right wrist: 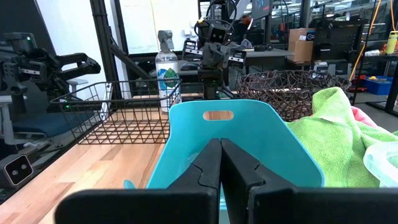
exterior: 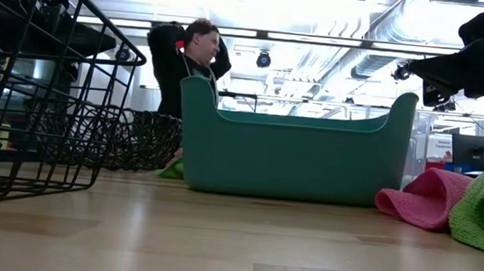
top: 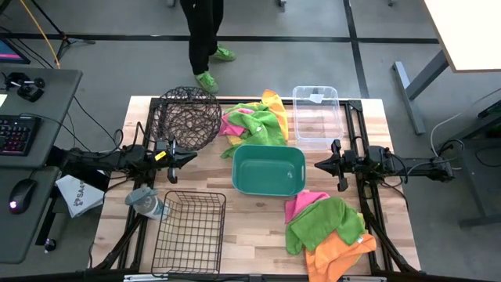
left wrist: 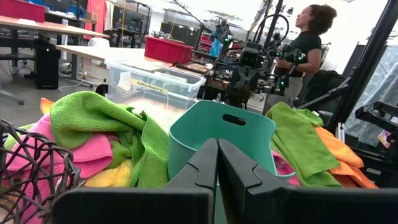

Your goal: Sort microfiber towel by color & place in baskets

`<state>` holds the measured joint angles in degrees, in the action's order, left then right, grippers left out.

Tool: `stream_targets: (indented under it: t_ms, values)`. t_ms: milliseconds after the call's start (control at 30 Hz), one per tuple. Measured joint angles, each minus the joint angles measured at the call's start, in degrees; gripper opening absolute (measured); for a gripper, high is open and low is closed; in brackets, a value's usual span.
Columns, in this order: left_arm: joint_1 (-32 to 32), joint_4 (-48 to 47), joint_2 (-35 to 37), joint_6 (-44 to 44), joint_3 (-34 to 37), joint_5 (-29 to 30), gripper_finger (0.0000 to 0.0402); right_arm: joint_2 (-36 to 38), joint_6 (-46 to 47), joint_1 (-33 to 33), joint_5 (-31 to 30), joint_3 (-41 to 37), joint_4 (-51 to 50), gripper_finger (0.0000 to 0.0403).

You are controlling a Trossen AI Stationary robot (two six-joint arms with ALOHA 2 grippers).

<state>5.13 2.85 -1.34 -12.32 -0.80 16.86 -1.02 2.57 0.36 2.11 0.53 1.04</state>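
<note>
While overhead hides it, wrist views show left gripper (left wrist: 217, 163), right gripper (right wrist: 221, 163) closed, empty.

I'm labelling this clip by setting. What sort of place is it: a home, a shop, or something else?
Most likely a robotics lab or workshop. A wooden worktable carries two mounted arms, a grey desk with keyboard and mouse stands beside it, and work tables with a red bin fill the room behind.

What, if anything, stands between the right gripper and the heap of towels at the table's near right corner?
Nothing visible. The right gripper hangs shut beside the teal tub, and the towel heap lies on open table beside it, with no basket or object between them.
</note>
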Motion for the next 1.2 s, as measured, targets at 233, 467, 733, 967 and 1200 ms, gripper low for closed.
stream_targets:
  t_ms: [233, 467, 733, 967, 1200]
  values:
    - [0.0, 0.0, 0.0, 0.0, 0.0, 0.0, 0.0000, 0.0, 0.0, 0.0, 0.0, 0.0, 0.0, 0.0000]
    - [0.0, 0.0, 0.0, 0.0, 0.0, 0.0, 0.0000, 0.0, -0.9, -0.3, -2.8, 0.0, 1.4, 0.0000]
    - [0.0, 0.0, 0.0, 0.0, 0.0, 0.0, 0.0000, -0.1, 28.7, -0.3, -14.3, 0.0, 30.9, 0.0000]
    - [0.0, 0.0, 0.0, 0.0, 0.0, 0.0, 0.0000, -3.5, 42.3, -0.3, -17.3, 3.9, 38.7, 0.0000]
    - [0.0, 0.0, 0.0, 0.0, 0.0, 0.0, 0.0000, -18.2, 46.1, 1.4, -0.8, 27.7, 4.3, 0.0016]
